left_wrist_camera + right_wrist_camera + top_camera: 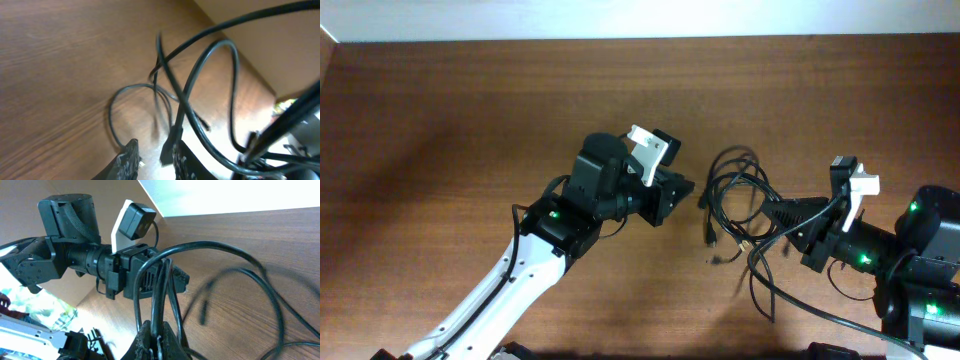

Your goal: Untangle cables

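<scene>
The left gripper (687, 190) stands at the left edge of the cables (732, 190), with one plug end (167, 149) in front of its jaws. It clamps nothing. The cables hang right of centre over the table (440, 120). The right gripper (772, 214) is clenched on their right loops.

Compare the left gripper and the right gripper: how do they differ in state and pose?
The left gripper has its fingers apart with a cable end in front of them; the right gripper is shut on the cables. Seen from overhead, the left gripper points right, the right gripper points left. Both are black and both face the same cables.
</scene>
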